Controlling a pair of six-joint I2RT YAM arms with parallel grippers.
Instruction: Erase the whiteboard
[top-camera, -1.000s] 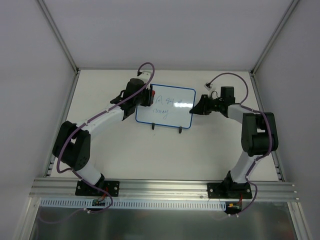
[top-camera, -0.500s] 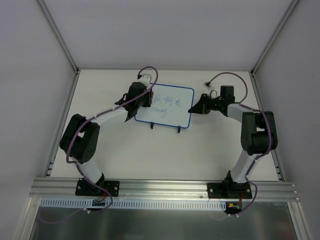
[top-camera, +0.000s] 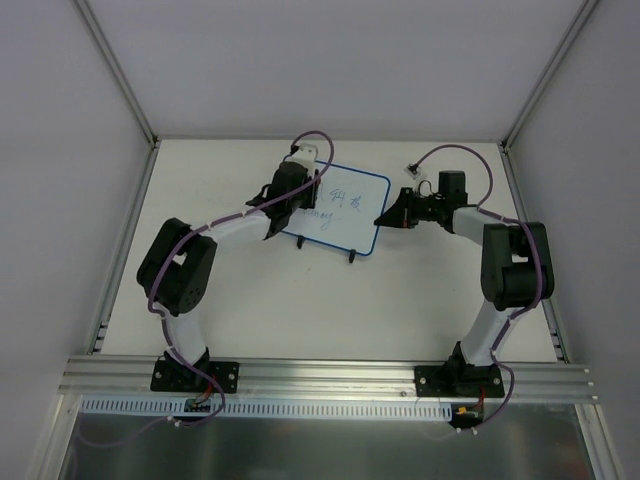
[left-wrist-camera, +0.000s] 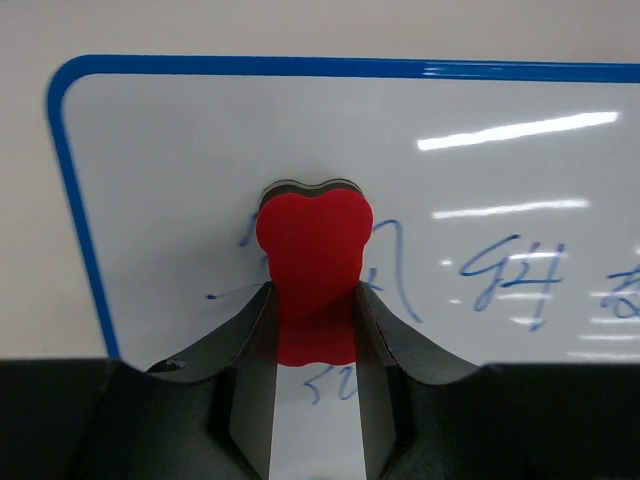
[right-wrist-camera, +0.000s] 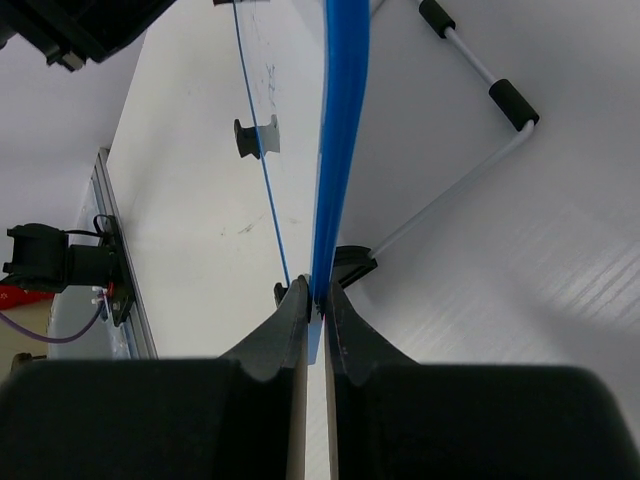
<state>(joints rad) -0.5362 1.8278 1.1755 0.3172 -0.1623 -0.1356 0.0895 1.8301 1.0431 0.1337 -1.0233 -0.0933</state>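
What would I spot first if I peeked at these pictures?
Probably the red heart-shaped eraser, pinched in the left gripper right up at the small white board with a thin blue frame, over its blue handwriting. Next, the right gripper is clamped shut on the board's blue edge, towards the far side of the table.

This looks like a robot test lab. A plain white worktop (top-camera: 300, 310) is closed in by bare white walls (top-camera: 330, 70) behind the jaws, with thin metal posts (top-camera: 120, 75) in the corners. A left arm (top-camera: 180, 270) and a right arm (top-camera: 510, 265) are bolted to an aluminium rail (top-camera: 330, 378), on the near side of the jaws. Purple cables (top-camera: 462, 149) run along them.
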